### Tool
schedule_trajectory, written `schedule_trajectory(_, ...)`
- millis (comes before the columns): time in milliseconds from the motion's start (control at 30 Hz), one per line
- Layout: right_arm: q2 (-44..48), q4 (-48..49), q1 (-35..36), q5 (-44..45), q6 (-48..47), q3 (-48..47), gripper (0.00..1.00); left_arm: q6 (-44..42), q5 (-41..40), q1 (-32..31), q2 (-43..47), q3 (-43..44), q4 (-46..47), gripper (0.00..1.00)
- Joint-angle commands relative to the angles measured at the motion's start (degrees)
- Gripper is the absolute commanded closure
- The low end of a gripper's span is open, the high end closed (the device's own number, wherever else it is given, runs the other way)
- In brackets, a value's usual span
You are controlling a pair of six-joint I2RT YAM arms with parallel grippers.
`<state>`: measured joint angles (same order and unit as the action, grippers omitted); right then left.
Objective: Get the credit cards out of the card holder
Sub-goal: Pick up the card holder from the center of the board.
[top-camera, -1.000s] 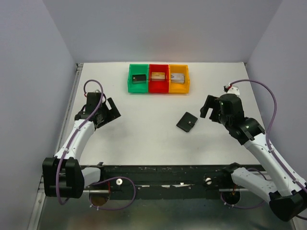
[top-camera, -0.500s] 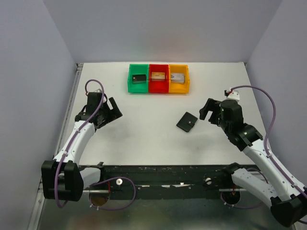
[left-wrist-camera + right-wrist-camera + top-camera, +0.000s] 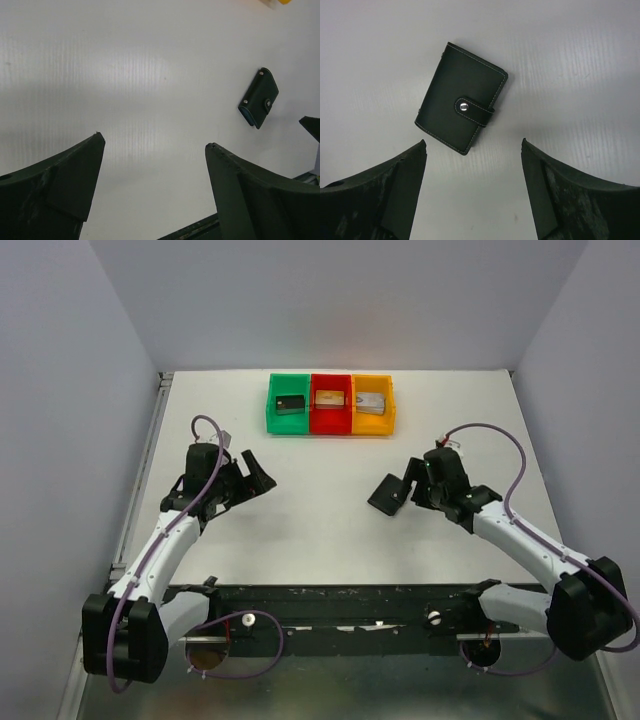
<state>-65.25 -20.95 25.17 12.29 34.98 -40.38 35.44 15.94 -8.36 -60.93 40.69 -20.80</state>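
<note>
**Card holder shut on worktop, both pincers open and empty**

Card holder (image 3: 462,112) lies flat on the white worktop (image 3: 300,530), right of centre and turned at an angle. It is folded closed, strap across the front, metal snap fastened. Inside not visible, so I can't see any cards.

My right pincer (image 3: 473,142) is spread wide with nothing in it. In the wrist view the holder sits just beyond the fingertips, centred on the gap and clear of both fingers. In the top view the pincer overlaps the holder's right edge; can't tell the height above it.

My left pincer (image 3: 153,141) is also wide open and empty, over bare worktop left of centre, well apart from the holder.

At the far edge, a green bin (image 3: 287,425), red bin (image 3: 330,426) and yellow bin (image 3: 372,426) stand touching in a row, one block in each.
</note>
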Motion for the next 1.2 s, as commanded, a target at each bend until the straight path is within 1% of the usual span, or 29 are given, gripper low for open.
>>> schedule_trajectory(0, -3.38, 6.71, -0.82, -5.26, 2.37, 0.39, 0.18, 2.97, 8.31, -0.43, 2.65, -4.12, 7.78, 0.04)
schedule_trajectory(133, -7.25, 7.76, -1.61, -7.02, 3.77, -0.31, 0.25, 3.05, 7.96, -1.04, 5.20, -6.14, 8.93, 0.08)
schedule_trajectory(267, -9.80, 10.48, -4.77, -9.91, 7.02, 1.88, 0.32, 5.77, 8.05, -1.57, 9.59, -11.49, 13.84, 0.13)
schedule_trajectory(367, -10.77, 12.86, -6.18, -11.76, 8.00, 3.20, 0.33, 7.01, 7.44, -2.36, 13.19, -14.40, 16.40, 0.14)
schedule_trajectory(467, -13.05, 13.65, -6.89, -11.86, 8.00, 2.15, 0.33, 5.96, 7.34, -2.45, 14.26, -14.32, 14.04, 0.14)
schedule_trajectory(500, -14.10, 14.09, -7.32, -13.86, 8.00, 1.80, 0.37, 5.61, 7.52, -2.45, 13.91, -13.97, 13.07, 0.14)
schedule_trajectory(567, -16.12, 14.80, -7.85, -15.10, 7.91, 1.10, 0.45, 5.17, 8.48, -2.45, 12.94, -13.18, 11.49, 0.14)
schedule_trajectory(633, -17.71, 15.58, -8.47, -15.89, 8.00, 0.66, 0.49, 5.43, 8.75, -2.45, 12.50, -13.00, 10.78, 0.14)
schedule_trajectory(867, -19.21, 17.08, -10.84, -17.83, 8.44, 1.44, 0.50, 6.48, 9.10, -2.45, 14.34, -15.02, 13.85, 0.14)
schedule_trajectory(1167, -22.37, 20.33, -12.25, -20.99, 9.23, 1.36, 0.52, 6.83, 9.81, -2.45, 11.97, -14.67, 14.47, 0.14)
